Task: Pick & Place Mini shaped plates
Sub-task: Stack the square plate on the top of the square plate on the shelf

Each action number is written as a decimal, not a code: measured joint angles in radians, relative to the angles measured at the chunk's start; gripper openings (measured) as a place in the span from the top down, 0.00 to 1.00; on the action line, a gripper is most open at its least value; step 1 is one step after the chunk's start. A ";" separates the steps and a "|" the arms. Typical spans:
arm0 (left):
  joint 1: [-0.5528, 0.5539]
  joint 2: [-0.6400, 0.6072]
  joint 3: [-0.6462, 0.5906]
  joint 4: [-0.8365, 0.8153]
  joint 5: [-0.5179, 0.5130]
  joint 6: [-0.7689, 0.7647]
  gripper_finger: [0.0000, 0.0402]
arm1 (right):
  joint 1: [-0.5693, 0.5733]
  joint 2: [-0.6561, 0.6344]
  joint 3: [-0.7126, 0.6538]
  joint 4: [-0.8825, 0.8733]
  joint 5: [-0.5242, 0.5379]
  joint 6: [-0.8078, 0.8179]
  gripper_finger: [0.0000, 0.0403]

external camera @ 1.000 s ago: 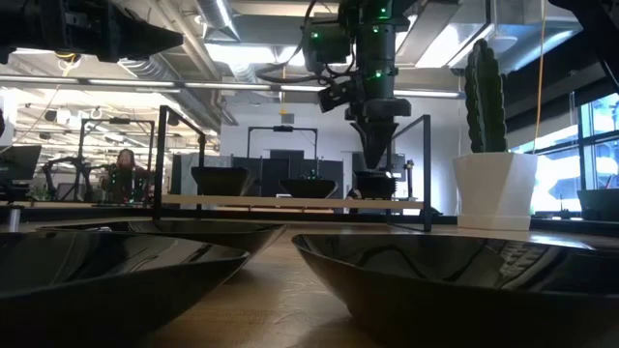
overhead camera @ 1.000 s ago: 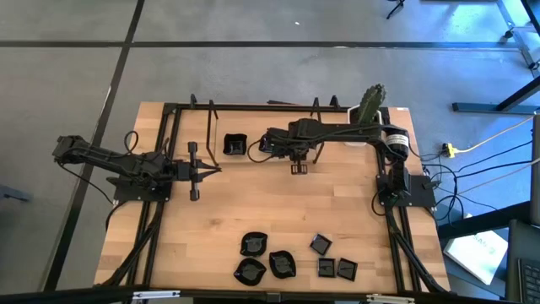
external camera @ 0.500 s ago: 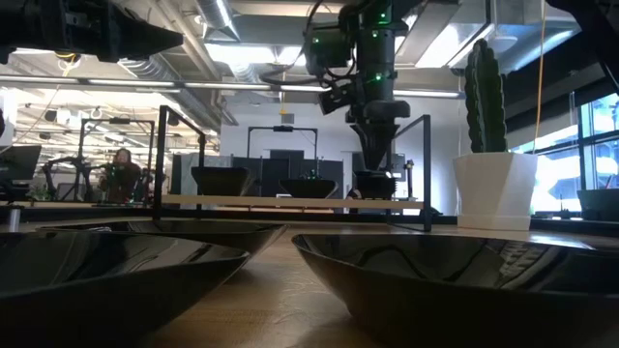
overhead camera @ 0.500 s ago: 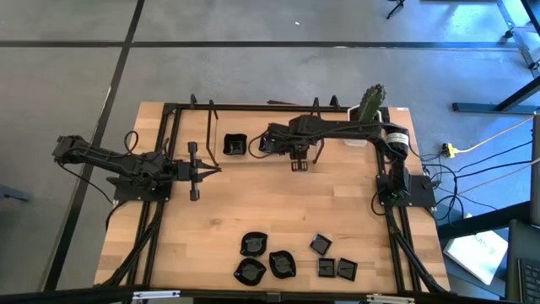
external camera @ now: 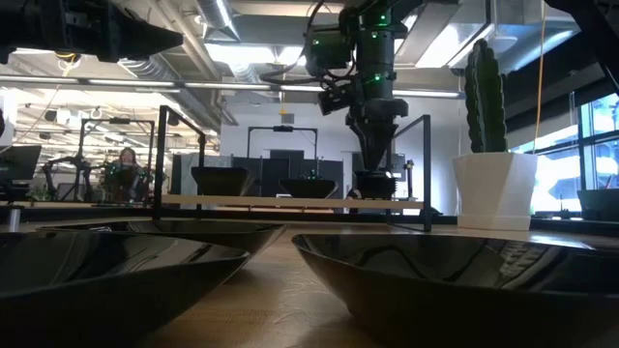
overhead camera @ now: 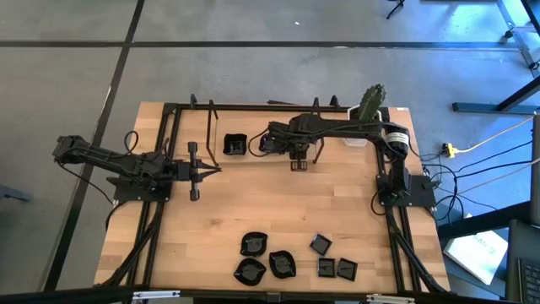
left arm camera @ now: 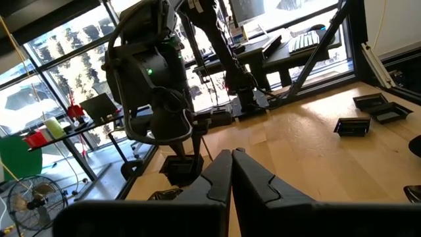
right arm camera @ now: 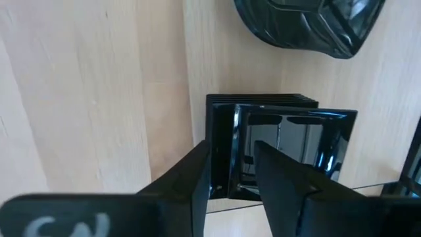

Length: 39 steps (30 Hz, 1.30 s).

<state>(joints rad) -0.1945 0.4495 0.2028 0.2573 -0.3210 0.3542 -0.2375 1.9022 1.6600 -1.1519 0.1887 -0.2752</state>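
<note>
**Right gripper parted over stacked square plates**

Right gripper hangs point-down at the far side of the tabletop, its fingers parted astride one rim of a stack of square mini plates; whether it grips or has let go I cannot tell. A wavy-rimmed plate lies just beside the stack. Left gripper waits clenched and empty at the left. More mini plates sit loose near the front edge, well apart from the stack.

These dishes look light, stiff, glossy and probably slippery, likely chip-prone; pinching a raised rim seems safest. No container holds them; a white pot carries a cactus.
</note>
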 joint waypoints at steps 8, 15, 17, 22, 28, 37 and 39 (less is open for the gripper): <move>0.000 0.000 0.000 0.000 0.000 0.000 0.98 | 0.000 0.052 0.000 0.001 0.002 -0.018 0.71; 0.000 0.000 0.000 0.000 0.000 0.000 0.99 | 0.000 0.076 0.003 0.018 0.048 -0.034 0.71; 0.000 0.000 0.000 0.000 0.000 0.000 0.99 | 0.000 0.076 0.008 0.012 0.048 -0.035 0.71; 0.000 0.000 0.000 0.000 0.000 0.000 0.98 | -0.001 0.077 0.011 0.007 0.053 -0.044 0.71; 0.000 0.000 0.000 0.000 0.000 0.000 0.99 | 0.000 0.077 0.012 -0.005 0.048 -0.043 0.71; 0.000 0.000 0.000 0.000 0.000 0.007 0.98 | 0.000 0.070 0.012 -0.046 0.018 -0.043 0.71; 0.000 0.000 0.000 0.000 0.000 0.007 0.98 | 0.000 0.069 0.012 -0.045 0.007 -0.043 0.71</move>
<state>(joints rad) -0.1946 0.4496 0.2027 0.2577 -0.3210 0.3612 -0.2375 1.9709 1.6718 -1.1973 0.1954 -0.3179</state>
